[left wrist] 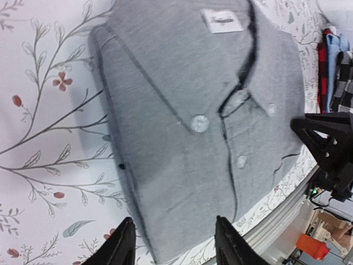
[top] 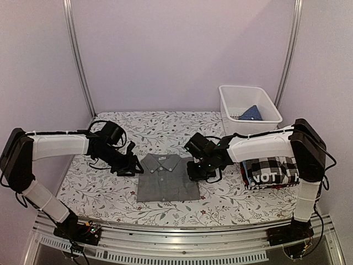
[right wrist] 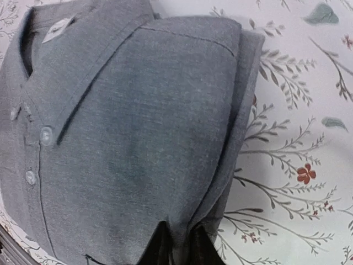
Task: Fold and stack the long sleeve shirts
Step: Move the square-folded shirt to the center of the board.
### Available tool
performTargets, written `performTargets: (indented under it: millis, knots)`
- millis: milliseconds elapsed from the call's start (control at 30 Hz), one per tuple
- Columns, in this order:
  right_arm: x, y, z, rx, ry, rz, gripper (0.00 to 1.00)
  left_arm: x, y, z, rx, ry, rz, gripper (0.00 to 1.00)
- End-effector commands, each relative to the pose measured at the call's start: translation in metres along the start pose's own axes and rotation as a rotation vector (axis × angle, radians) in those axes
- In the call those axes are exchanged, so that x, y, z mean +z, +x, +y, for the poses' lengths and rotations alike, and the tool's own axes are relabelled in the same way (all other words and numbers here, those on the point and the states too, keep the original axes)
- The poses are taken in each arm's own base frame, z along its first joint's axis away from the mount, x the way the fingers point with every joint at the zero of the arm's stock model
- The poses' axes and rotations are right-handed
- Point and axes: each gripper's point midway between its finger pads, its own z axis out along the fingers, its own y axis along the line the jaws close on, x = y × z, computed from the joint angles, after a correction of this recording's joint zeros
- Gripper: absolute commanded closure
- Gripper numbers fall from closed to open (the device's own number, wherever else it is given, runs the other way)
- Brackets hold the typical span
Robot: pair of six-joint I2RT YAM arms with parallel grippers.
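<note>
The folded plain grey button-up shirt [top: 165,178] lies collar-up in the middle of the floral tablecloth. My left gripper [top: 132,165] is open and empty at the shirt's left edge; in the left wrist view its fingers [left wrist: 174,221] straddle the edge of the shirt [left wrist: 209,99]. My right gripper [top: 197,170] is at the shirt's right edge, slightly open and opening at the folded layers of the shirt [right wrist: 138,127], with its fingers [right wrist: 181,227] still at the cloth. A stack at the right holds the black-and-white checked shirt [top: 273,164] and the dark "NOT" shirt [top: 269,178].
A white basket [top: 247,88] at the back right holds a blue cloth [top: 252,113]. The stack also shows in the left wrist view [left wrist: 333,66], with pale blue and red layers. Metal frame posts stand at the back corners. The table's front rail runs along the near edge.
</note>
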Motion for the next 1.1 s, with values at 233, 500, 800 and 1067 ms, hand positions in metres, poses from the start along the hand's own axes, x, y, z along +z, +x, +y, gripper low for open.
performTargets:
  millis: [233, 500, 800, 1067]
  knots:
    - [-0.026, -0.002, -0.012, 0.07, -0.012, -0.07, 0.52, 0.008, -0.014, 0.004, 0.019, -0.017, -0.026, 0.67]
    - [-0.034, -0.063, 0.037, 0.007, -0.088, -0.184, 0.62, 0.023, -0.038, -0.005, 0.048, -0.007, -0.038, 0.97]
    - [0.041, -0.069, 0.049, -0.021, -0.104, -0.103, 0.64, 0.054, -0.037, 0.017, 0.032, -0.051, 0.009, 1.0]
    - [0.083, -0.044, -0.002, 0.042, -0.017, -0.003, 0.64, 0.056, -0.028, 0.054, -0.037, -0.103, 0.026, 0.92]
